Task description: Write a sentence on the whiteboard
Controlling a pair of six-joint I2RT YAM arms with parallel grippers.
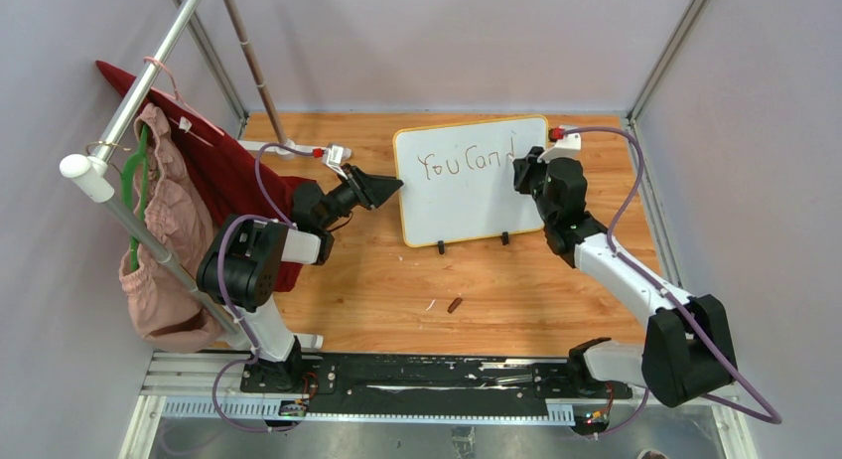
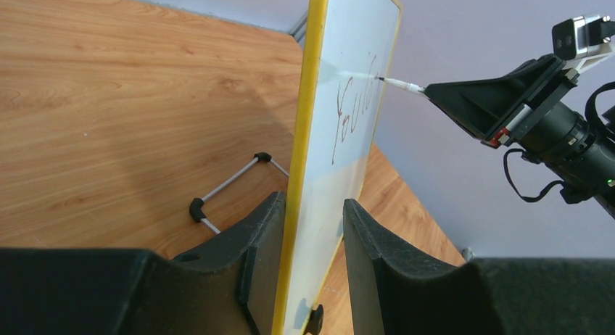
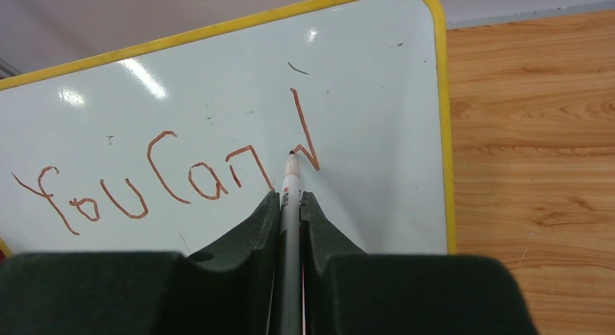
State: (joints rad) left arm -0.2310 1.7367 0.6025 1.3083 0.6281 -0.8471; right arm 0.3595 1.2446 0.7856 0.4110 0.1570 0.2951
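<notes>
Cap: a small dark reddish piece [image 1: 455, 304], likely the pen's cap, lies loose on the wooden surface [image 1: 377, 290]. It sits in front of the board and well apart from both arms.

Left jaws: they straddle the left edge of the whiteboard [image 1: 467, 206], one finger on the back and one on the written face. They are nearly closed and appear to pinch the yellow rim. This grip most likely braces the board so that pen pressure cannot tip or slide it.

Right jaws: closed tight on a marker [image 3: 290, 197], which runs straight out between the fingers, so the arm steers the tip directly.

Marker tip: it touches the board face at the foot of the newest stroke, in the upper right part of the board.

Whiteboard: it stands nearly upright on two black clip feet [image 1: 440, 247] at the middle of the surface, tilted slightly back. It sits between the arms with its face towards the right arm.

Sentence: the sentence [image 3: 167, 179] reads "You Can" in reddish-brown across the upper half. To the right is a tall stroke with a small hook that looks like a "d" being formed.

Progress: roughly halfway; the lower half of the board is bare.
</notes>
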